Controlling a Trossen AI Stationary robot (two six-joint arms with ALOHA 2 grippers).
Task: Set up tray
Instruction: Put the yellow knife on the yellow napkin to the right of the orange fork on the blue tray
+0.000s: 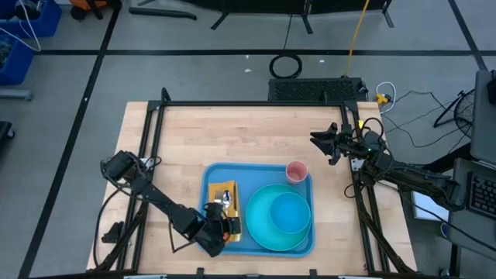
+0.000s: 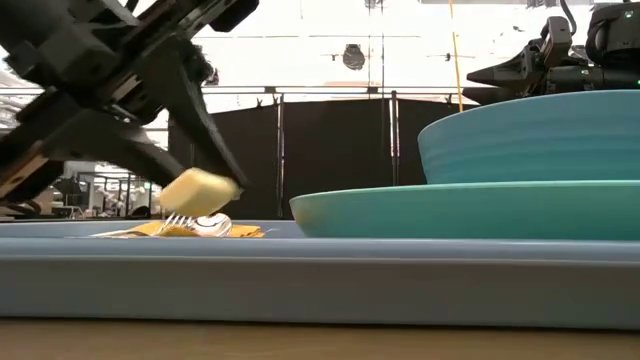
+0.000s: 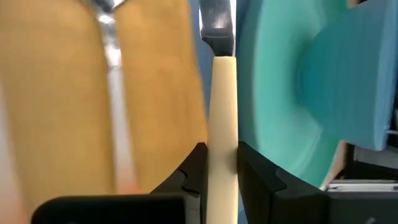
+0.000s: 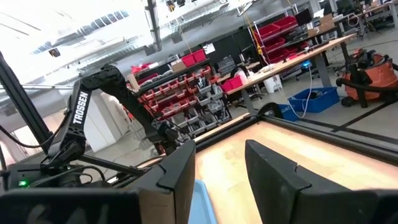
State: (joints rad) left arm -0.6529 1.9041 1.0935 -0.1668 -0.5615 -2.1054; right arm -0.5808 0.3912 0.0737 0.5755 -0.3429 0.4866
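Observation:
The blue tray [image 1: 215, 172] lies in the middle of the table. On its left half lies a yellow napkin [image 1: 225, 188] with a metal utensil [image 3: 112, 56] on it. On its right half a teal plate [image 1: 260, 208] carries a blue bowl [image 1: 291, 213]. A pink cup [image 1: 296, 171] stands in the tray's far right corner. My left gripper [image 1: 222, 225] is over the tray's near left part, shut on a cream-handled utensil [image 3: 222, 106]. My right gripper [image 1: 316, 139] hangs open above the table, beyond the tray's far right corner. My left gripper [image 3: 222, 152] pinches the utensil's cream handle [image 3: 222, 134] between its two fingers. The fingers come from the table's left side, slanting down, and grip across the handle. The handle [image 2: 200, 190] is raised and tilted; the metal end [image 3: 216, 22] points away over the napkin's edge.
Bare wood lies left of, right of and beyond the tray [image 2: 320, 280]. A dark metal frame [image 1: 248, 103] runs along the far and side edges of the table. The plate and bowl [image 2: 530, 135] stand close to the right of the left gripper [image 2: 215, 170].

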